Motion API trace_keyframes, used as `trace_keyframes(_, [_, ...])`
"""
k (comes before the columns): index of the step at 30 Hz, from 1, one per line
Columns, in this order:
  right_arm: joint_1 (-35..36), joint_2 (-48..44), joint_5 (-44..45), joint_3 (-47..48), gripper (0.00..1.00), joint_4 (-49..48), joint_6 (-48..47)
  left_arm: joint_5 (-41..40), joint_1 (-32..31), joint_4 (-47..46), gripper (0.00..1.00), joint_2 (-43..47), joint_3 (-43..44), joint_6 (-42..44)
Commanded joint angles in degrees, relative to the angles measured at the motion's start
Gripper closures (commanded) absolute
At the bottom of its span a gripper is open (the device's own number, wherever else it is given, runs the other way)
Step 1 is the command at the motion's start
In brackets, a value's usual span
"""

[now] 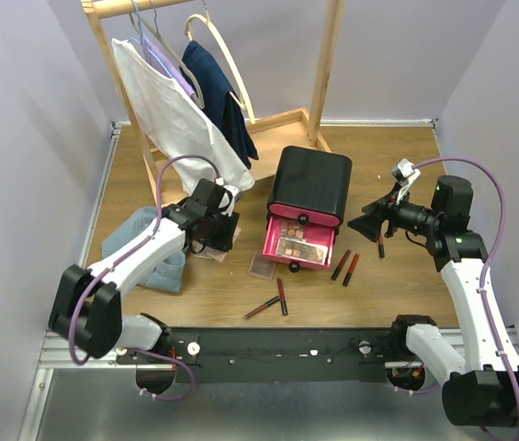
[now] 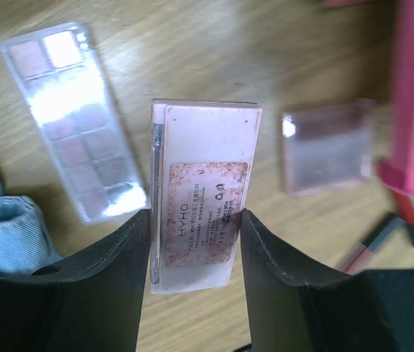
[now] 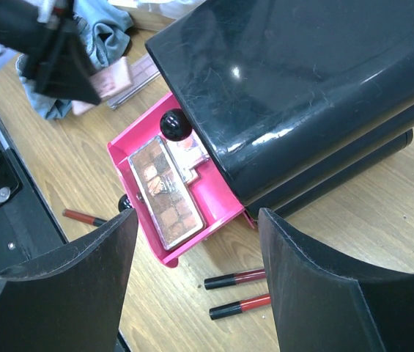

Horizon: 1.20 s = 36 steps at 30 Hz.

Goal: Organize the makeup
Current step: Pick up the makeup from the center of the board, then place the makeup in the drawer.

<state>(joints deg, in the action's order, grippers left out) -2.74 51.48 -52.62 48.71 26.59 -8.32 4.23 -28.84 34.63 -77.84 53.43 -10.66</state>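
My left gripper [image 1: 223,220] [image 2: 196,220] is shut on a pale pink eyeshadow palette [image 2: 205,213], label side up, held above the table. Below it lie another eyeshadow palette [image 2: 75,121] and a square blush case [image 2: 327,147] [image 1: 261,266]. The black box [image 1: 310,188] [image 3: 302,95] has its middle pink drawer [image 1: 319,260] [image 3: 225,192] pulled out, with a palette [image 3: 166,194] inside. My right gripper [image 1: 374,220] [image 3: 199,293] is open and empty, above two lip tubes [image 3: 236,279] [image 1: 341,265] right of the drawer. Two more lip tubes [image 1: 282,296] lie in front of the drawer.
A light blue cloth [image 1: 144,248] [image 2: 1,227] lies at the left beside my left arm. A wooden clothes rack [image 1: 328,64] with hanging garments [image 1: 176,110] stands at the back. One more lip tube [image 1: 380,244] lies under my right gripper.
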Motion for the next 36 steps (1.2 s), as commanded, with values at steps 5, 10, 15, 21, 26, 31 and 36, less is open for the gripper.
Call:
trace_keyframes(5, [-0.51,-0.33,-2.4,-1.33,0.26,-0.84,0.93,3.07,-7.01,-0.45,0.57,12.79,-1.05,-2.18])
trace_keyframes(10, [-0.6,-0.51,-2.4,-1.34,0.26,-0.75,1.02,-0.97,-15.0,0.08,0.57,13.33,1.94,-2.62])
trace_keyframes(15, [-0.6,-0.95,-2.14,-0.98,0.26,-0.13,0.85,-5.8,-20.37,1.58,0.57,10.26,6.51,-0.69])
trace_keyframes(21, [-0.77,-1.04,-2.05,-0.9,0.26,0.04,0.76,-8.62,-24.32,2.72,0.57,6.31,10.9,1.42])
trace_keyframes(26, [-0.86,-0.77,-2.05,-0.55,0.26,0.04,0.67,-9.85,-26.61,3.07,0.57,3.67,13.1,2.74])
trace_keyframes(31, [-0.86,-0.51,-2.05,-0.28,0.26,0.04,0.49,-11.08,-28.72,2.72,0.57,1.65,14.33,3.18])
trace_keyframes(36, [-0.86,-0.24,-1.96,-0.02,0.26,0.04,0.32,-11.44,-30.75,2.81,0.57,-1.17,15.56,4.32])
